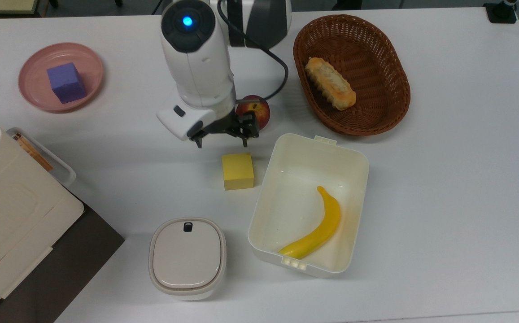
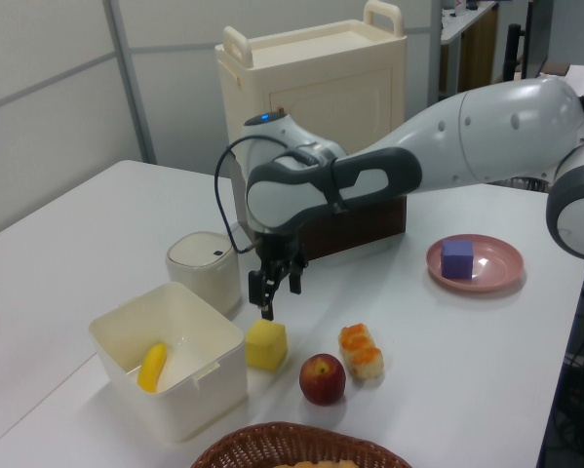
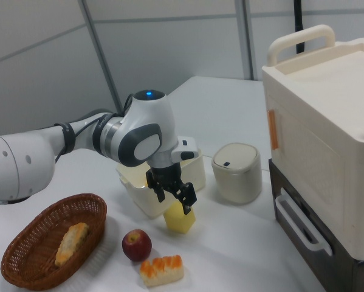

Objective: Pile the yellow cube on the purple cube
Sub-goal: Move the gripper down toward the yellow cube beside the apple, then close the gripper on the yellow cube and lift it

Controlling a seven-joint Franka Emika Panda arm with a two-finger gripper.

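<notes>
Yellow matte foam cube (image 1: 238, 171) rests on the white table (image 1: 443, 188), just toward 5 o'clock of the black two-finger gripper (image 1: 221, 141) in the top view. Gripper hangs spread and empty; purple foam cube (image 1: 66, 82) sits well apart at 10 o'clock.

— Looking bright and even, lit softly from overhead; casting faint shadows under the gripper (image 1: 221, 142) onto the table (image 1: 443, 179).
— Glaring mildly off that white top; staying sharp throughout.

A white table (image 1: 443, 188) stands before pale grey panelled walls (image 3: 169, 48); a cluttered desk (image 2: 525, 166) sits behind.
</notes>
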